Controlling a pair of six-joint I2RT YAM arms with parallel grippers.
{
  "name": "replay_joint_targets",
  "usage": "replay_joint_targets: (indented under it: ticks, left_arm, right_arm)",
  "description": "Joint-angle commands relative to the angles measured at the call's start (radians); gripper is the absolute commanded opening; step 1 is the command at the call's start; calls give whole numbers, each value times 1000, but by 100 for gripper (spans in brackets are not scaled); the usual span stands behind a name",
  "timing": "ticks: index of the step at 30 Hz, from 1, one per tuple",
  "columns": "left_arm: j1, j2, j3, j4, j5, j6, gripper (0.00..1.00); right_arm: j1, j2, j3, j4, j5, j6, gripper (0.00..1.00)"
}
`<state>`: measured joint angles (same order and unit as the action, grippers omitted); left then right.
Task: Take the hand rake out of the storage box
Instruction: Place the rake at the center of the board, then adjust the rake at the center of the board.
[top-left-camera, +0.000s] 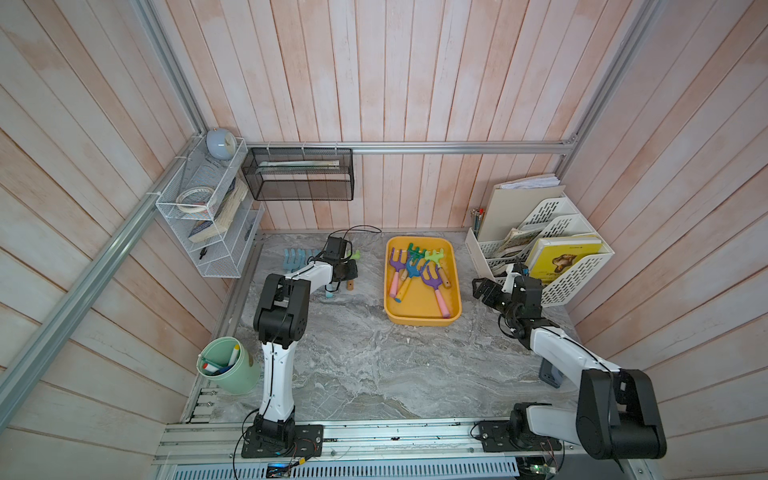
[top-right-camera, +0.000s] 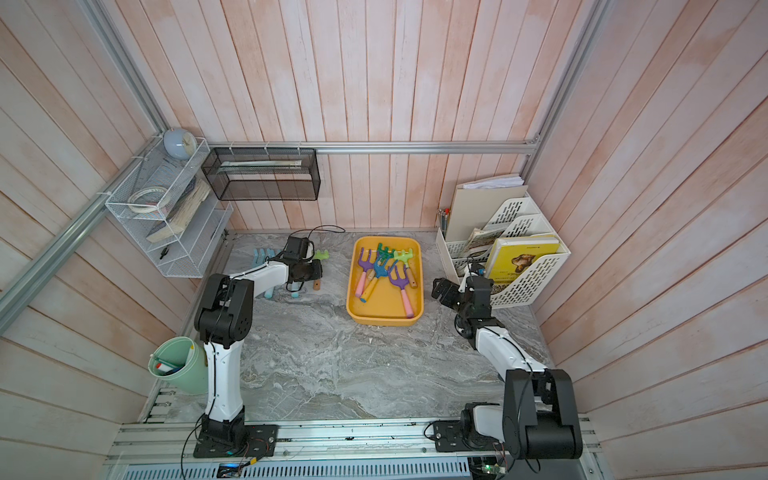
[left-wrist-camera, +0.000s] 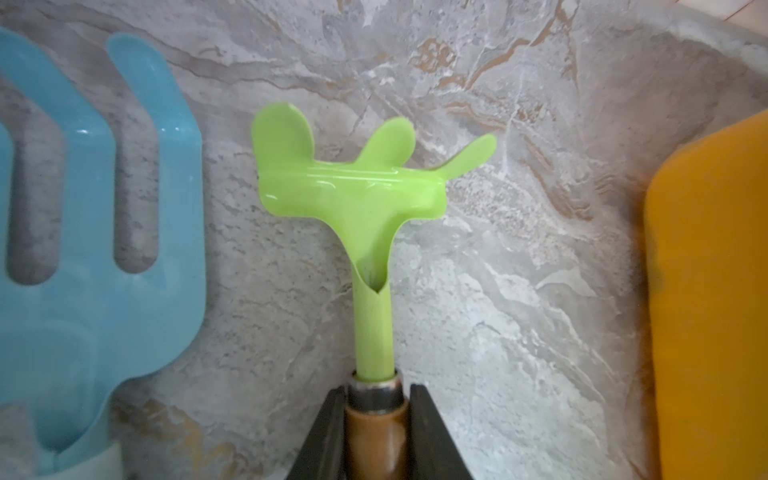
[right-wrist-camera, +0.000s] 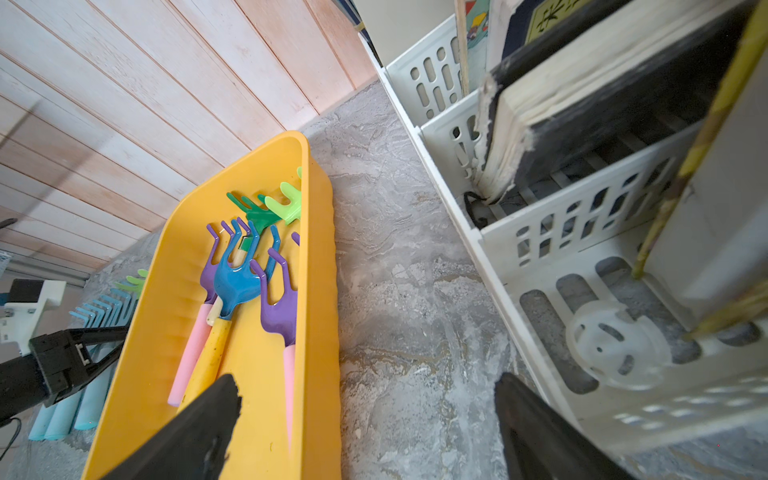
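Left wrist view: left claw (left-wrist-camera: 376, 401) closed on the brown handle of the lime hand rake (left-wrist-camera: 353, 187), tines pointing away from the claw, over the grey table (left-wrist-camera: 519, 291). Pale blue rake (left-wrist-camera: 95, 291) lies just beside it on one side. Storage box (left-wrist-camera: 715, 291) is near on the other, so the lime hand rake is outside it. Right claw (right-wrist-camera: 368, 384) is spread wide and holds nothing, between the storage box and the white file rack (right-wrist-camera: 582, 232). Five more rakes (top-left-camera: 412, 270) lie in the storage box. Yellow book (top-left-camera: 561, 257) in the rack: cover print too small to read.
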<state>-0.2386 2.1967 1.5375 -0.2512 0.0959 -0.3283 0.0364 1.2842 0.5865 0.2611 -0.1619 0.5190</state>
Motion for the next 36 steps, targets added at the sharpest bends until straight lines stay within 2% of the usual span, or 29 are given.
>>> replay_joint_targets:
  ticks: [1, 3, 7, 14, 19, 36]
  left_arm:
    - [8, 36, 32, -25, -18, -10, 22]
    - [10, 39, 34, -33, -22, -12, 24]
    - [10, 17, 27, -39, -40, -15, 47]
    - [7, -80, 14, -41, -43, -19, 50]
    - [-8, -144, -31, -39, -116, -3, 52]
    - [41, -135, -181, -1, -153, -15, 51]
  right_arm:
    - [-4, -2, -8, 9, -5, -5, 98]
    - [-4, -3, -9, 10, -4, -5, 98]
    - [-4, 0, -10, 13, -7, -5, 98]
    - [-3, 4, -9, 12, -7, -5, 98]
    - [-4, 0, -11, 8, -21, -2, 98]
    - [-4, -20, -25, -8, -16, -4, 98]
